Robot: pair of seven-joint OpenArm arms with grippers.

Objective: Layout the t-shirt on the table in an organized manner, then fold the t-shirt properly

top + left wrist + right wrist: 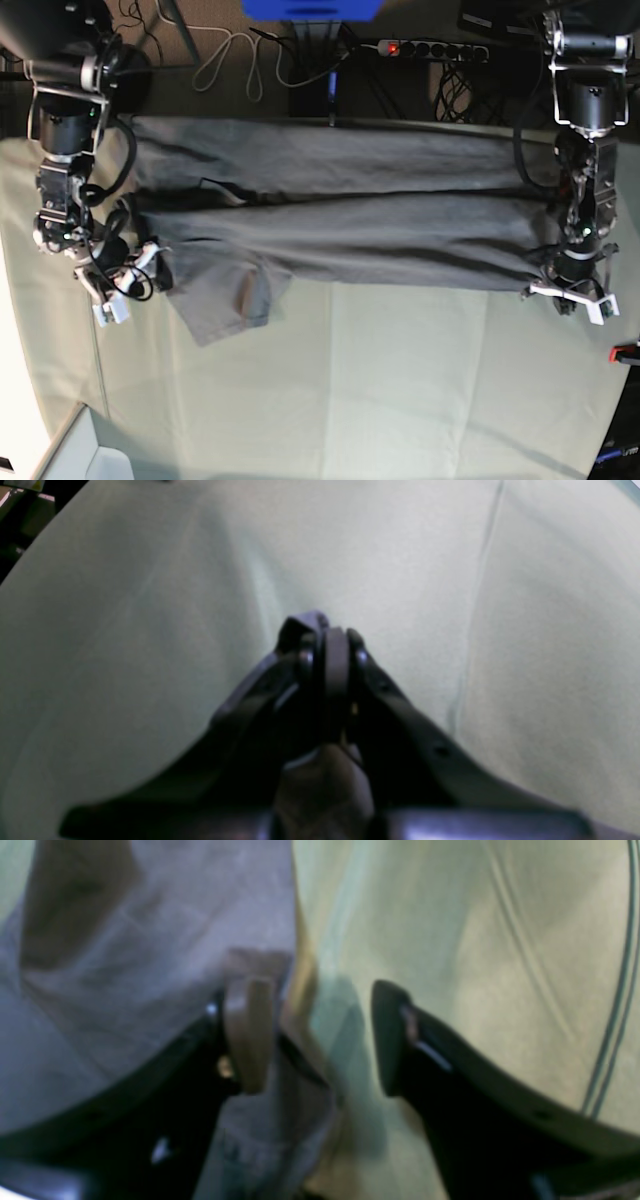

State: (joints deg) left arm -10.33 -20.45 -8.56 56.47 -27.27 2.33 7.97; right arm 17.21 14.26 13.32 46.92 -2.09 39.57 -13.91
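Observation:
The dark grey t-shirt [340, 230] lies stretched sideways across the far part of the table [380, 400], with one sleeve [225, 295] spread toward the front. At the shirt's left end my right gripper [125, 285] is open. In the right wrist view [320, 1035] one finger [250, 1035] rests against the t-shirt [125, 965] and the other finger [395, 1040] hangs over bare table [475, 940]. At the shirt's right end my left gripper [572, 298] is shut. In the left wrist view [334, 640] a small dark fold of t-shirt [302, 625] sticks out past its tips, above the table [150, 630].
A power strip [430, 48], loose cables [230, 60] and a blue object [310, 8] sit behind the table's far edge. A red clamp [625, 352] grips the right edge. The green cover has long creases [475, 605].

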